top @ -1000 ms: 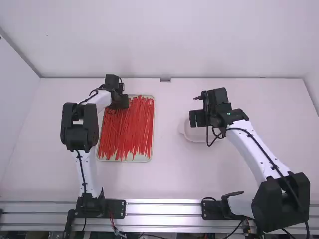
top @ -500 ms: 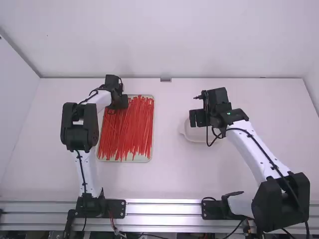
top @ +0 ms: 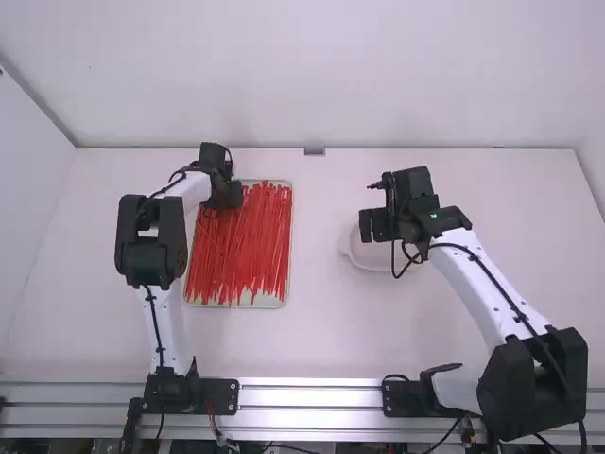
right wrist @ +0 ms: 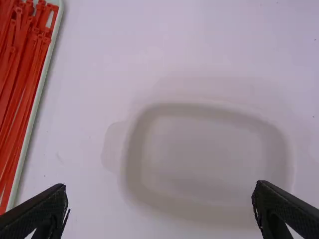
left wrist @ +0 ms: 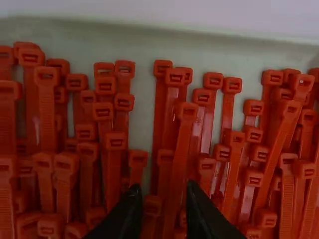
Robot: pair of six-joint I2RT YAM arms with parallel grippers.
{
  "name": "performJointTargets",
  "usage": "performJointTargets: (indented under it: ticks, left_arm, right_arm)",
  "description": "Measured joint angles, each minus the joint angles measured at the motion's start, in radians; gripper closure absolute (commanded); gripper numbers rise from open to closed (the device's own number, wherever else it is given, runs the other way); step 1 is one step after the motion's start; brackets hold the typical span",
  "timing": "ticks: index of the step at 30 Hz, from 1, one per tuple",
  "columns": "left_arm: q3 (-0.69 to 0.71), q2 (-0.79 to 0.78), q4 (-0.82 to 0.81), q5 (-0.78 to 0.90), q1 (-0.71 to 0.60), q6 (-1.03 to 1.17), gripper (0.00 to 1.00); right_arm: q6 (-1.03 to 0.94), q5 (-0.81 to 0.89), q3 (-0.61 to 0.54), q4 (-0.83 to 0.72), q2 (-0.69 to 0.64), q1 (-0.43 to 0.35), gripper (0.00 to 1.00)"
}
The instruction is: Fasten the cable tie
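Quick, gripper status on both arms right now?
Left gripper: open, tips among the red cable ties.
Right gripper: wide open, empty, above the white dish.

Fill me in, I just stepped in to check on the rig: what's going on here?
The left gripper is down at the far end of a tray heaped with red cable ties, fingers open with the tips among the tie heads. It has not closed on one. The right gripper hangs wide open above a shallow white dish on the table, holding nothing. No tie has been fastened yet.
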Motion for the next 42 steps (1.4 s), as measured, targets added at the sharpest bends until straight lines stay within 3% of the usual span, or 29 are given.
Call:
performJointTargets:
  ticks: [26, 42]
  left_arm:
    - [0.000, 0.000, -0.024, -0.012, 0.000, 0.004, 0.93]
    - [0.000, 0.000, 0.137, -0.010, 0.000, -0.035, 0.97]
  right_arm:
    - [0.000, -0.002, 0.000, -0.005, 0.000, 0.000, 0.02]
    - [0.000, 0.000, 0.000, -0.005, 0.000, 0.000, 0.02]
